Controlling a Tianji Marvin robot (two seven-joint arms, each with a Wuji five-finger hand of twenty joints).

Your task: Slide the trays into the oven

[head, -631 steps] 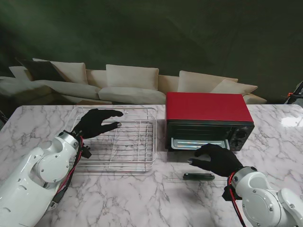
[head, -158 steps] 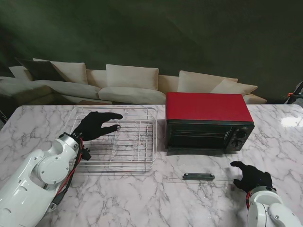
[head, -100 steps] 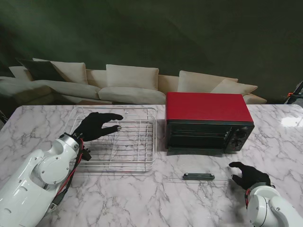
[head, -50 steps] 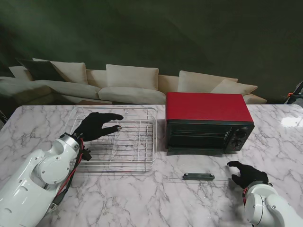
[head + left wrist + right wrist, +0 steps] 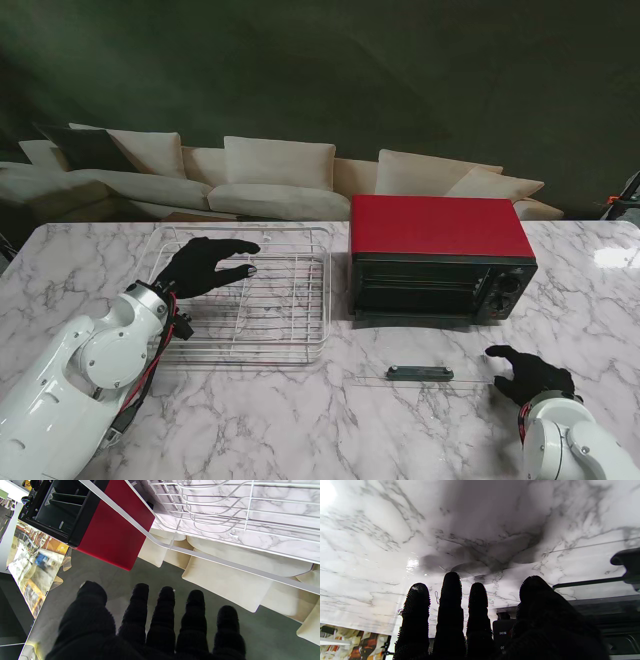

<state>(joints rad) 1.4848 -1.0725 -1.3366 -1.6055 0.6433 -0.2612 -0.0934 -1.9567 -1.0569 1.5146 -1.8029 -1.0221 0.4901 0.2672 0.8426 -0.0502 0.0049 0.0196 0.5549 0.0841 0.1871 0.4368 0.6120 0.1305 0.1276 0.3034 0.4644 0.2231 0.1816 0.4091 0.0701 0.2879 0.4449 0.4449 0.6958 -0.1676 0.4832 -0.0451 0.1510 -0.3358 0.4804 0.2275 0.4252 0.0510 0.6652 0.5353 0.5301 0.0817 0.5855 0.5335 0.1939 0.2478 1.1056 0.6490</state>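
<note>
Both hands empty, oven door down, no tray visible on the table.

The red oven [image 5: 440, 258] stands on the marble table [image 5: 300, 420] with its glass door [image 5: 425, 378] lowered flat toward the robot, the dark handle at its near edge. The right hand [image 5: 528, 375] hangs just right of that door's edge, fingers [image 5: 450, 597] spread and grasping nothing. The left hand [image 5: 205, 262] hovers over the white wire rack [image 5: 265, 310] left of the oven, fingers apart, also empty. The oven's cavity looks dark; whether a tray sits inside cannot be told.
</note>
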